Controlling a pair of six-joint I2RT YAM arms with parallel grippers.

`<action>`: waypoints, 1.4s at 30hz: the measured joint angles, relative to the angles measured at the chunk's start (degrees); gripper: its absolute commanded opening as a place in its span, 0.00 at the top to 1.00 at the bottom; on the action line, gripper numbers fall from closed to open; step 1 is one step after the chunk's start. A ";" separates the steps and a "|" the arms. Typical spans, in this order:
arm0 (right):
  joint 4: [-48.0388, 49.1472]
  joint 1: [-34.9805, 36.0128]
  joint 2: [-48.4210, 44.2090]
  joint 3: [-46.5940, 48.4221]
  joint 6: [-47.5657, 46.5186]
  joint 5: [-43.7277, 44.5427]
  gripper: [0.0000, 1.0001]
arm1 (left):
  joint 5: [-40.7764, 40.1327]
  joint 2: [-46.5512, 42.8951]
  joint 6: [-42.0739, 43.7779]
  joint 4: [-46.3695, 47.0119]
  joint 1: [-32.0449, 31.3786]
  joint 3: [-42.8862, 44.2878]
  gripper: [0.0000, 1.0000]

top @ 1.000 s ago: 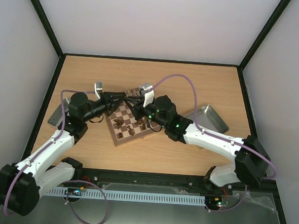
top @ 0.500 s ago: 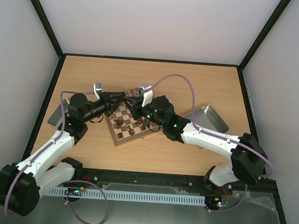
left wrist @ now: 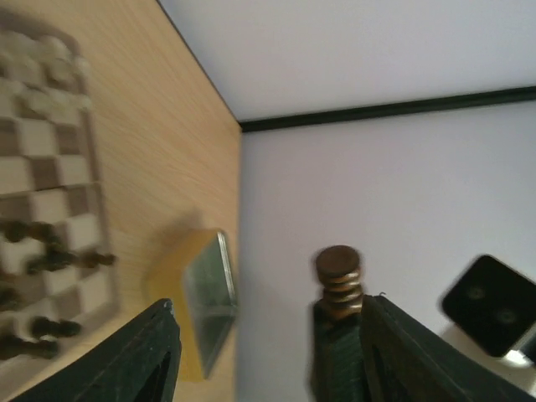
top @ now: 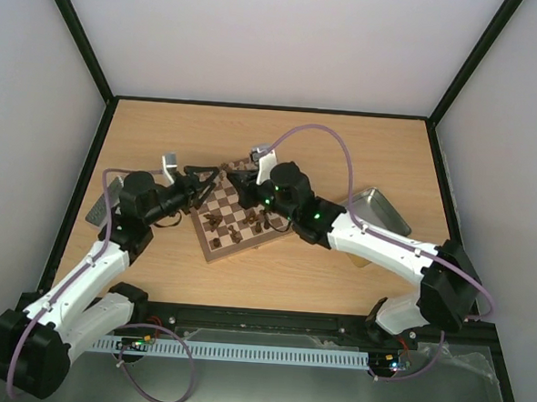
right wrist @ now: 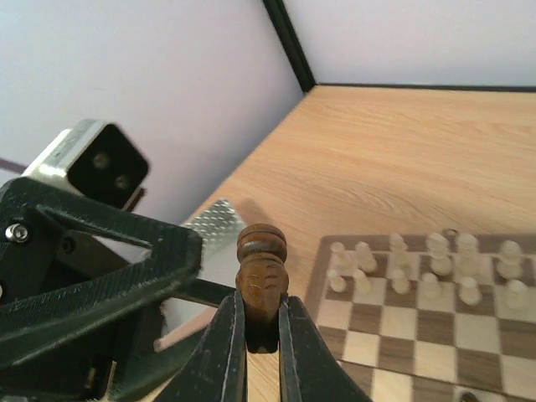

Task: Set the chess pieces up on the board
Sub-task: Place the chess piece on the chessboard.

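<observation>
- Cream pieces [right wrist: 435,268] are lined up in two rows along one edge of the board [right wrist: 402,352].
- Dark pieces [top: 220,222] are scattered over the near squares, apparently not yet ranked, so that side is left to do.
- One dark piece [right wrist: 261,280] is clamped upright in the closed right gripper [right wrist: 261,301], raised beside the board's far-left corner.
- The left gripper [left wrist: 268,314] is spread open, one finger on either side of that piece.

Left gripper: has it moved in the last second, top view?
Yes. The left gripper has pulled back slightly to the left, still over the far-left corner of the board, which has stayed put.
</observation>
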 measured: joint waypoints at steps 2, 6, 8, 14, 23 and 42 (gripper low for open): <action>-6.08 -1.22 -0.17 2.69 0.44 -0.04 0.98 | -1.40 -0.87 3.98 -4.09 1.66 0.04 0.36; -20.00 -4.42 -0.46 7.37 0.68 0.57 0.98 | -4.59 -1.42 14.03 -13.33 6.71 0.81 0.35; -28.83 -6.08 -0.39 9.90 0.66 1.40 0.98 | -6.12 -1.40 19.21 -17.62 8.79 1.90 0.35; -48.22 -7.58 1.79 14.29 0.68 3.41 0.98 | -12.39 -0.96 35.89 -27.21 10.36 8.59 0.33; -65.42 -7.43 11.06 17.79 -0.20 5.64 0.98 | -19.89 -5.18 48.92 -31.06 9.46 10.25 0.33; -69.11 -7.43 22.40 21.68 -2.62 2.21 0.94 | -24.33 -9.27 53.59 -33.70 8.17 9.31 0.31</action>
